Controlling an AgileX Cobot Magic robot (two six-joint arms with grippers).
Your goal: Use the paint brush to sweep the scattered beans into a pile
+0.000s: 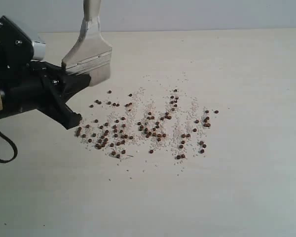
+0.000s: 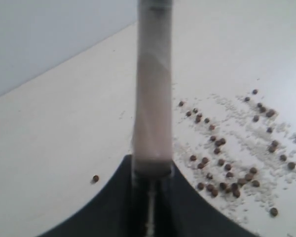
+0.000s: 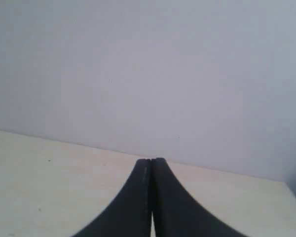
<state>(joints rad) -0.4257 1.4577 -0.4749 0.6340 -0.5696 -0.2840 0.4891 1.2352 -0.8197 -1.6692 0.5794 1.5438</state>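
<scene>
Paint brush (image 1: 90, 52) first, at the left of the exterior view. Your left gripper (image 2: 152, 174) is clamped on it, and the black fingers (image 1: 64, 84) close over its lower part, one on each flat face. The brush stands nearly upright with its broad face toward the exterior camera. Its white handle (image 1: 91, 10) runs up out of the top edge, and its pale bristles (image 1: 101, 74) point down beside the fingers. You cannot tell from these views whether the bristle tips touch the table (image 1: 246, 197). In your left wrist view the brush shows edge-on, as a narrow pale strip rising from between the fingers.

Just right of the brush and lower in the exterior view lie the beans (image 1: 148, 126). They are small dark reddish-brown pellets strewn loosely across the middle of the table, mixed with fine white crumbs (image 1: 187, 111). The nearest ones sit close to the bristles and to the lower corner of the gripper. The spread thins out toward the right, where a few single beans lie apart from the rest. They are scattered, not gathered into a clump. In the left wrist view one stray bean (image 2: 95, 178) lies on the other side of the brush from the main spread.

Your right gripper (image 3: 151, 163) shows only in its own wrist view. Its jaws are pressed together on nothing, over bare table with a plain wall (image 3: 148, 74) behind.
</scene>
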